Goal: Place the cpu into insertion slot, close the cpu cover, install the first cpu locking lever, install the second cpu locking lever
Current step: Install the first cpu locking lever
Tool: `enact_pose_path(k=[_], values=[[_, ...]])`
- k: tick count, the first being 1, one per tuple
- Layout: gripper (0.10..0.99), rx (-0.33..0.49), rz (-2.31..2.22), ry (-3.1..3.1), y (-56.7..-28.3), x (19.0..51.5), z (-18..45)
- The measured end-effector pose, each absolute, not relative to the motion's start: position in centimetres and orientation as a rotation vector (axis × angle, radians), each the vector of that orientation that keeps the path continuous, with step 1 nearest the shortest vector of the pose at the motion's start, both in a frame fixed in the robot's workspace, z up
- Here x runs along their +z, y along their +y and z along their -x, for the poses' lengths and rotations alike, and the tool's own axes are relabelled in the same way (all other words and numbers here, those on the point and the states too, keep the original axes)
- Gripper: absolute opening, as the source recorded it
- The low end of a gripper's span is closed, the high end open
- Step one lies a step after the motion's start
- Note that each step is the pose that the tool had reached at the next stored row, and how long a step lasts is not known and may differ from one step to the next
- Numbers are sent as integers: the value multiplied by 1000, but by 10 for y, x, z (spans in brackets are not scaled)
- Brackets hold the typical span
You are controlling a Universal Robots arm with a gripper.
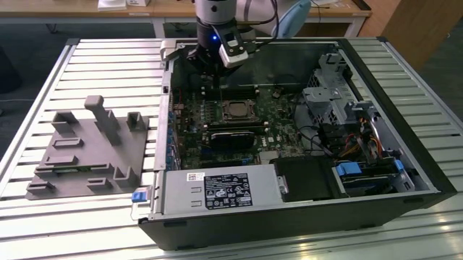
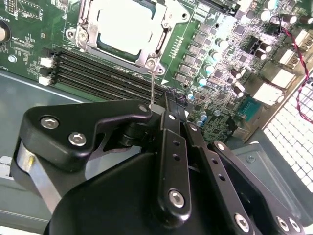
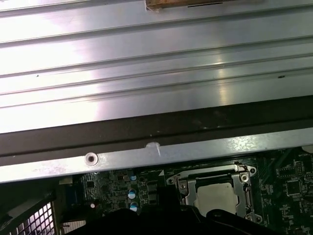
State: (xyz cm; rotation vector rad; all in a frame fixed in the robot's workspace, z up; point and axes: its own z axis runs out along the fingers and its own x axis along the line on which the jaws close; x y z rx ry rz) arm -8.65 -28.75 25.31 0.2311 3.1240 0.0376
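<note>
The cpu (image 1: 235, 110) (image 2: 128, 24) (image 3: 215, 196), pale silvery and square, lies in the insertion slot of the green motherboard (image 2: 220, 73). The cpu cover (image 2: 157, 46) (image 3: 243, 192) lies flat around it as a metal frame. A thin wire locking lever (image 2: 152, 85) rises from the cover's corner to the tips of my gripper (image 2: 165, 97) (image 1: 216, 86). The black fingers (image 2: 172, 147) are shut together. Whether the wire is pinched between them or only rests against them is hidden. In the exterior view the gripper hangs inside the open computer case, just behind the socket.
Long black memory slots (image 2: 98, 73) run between the socket and my gripper. A black block (image 1: 233, 140) sits in front of the socket. The case wall (image 3: 146, 156), power supply (image 1: 217, 190), drive cage (image 1: 333, 103) and cables (image 1: 358, 143) surround the board. A grey fixture (image 1: 87, 146) stands on the slatted table.
</note>
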Motion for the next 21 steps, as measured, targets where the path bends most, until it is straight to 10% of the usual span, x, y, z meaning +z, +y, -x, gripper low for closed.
enact_pose_path(k=[21], values=[[106,47,-230,3124,-288,252,56]])
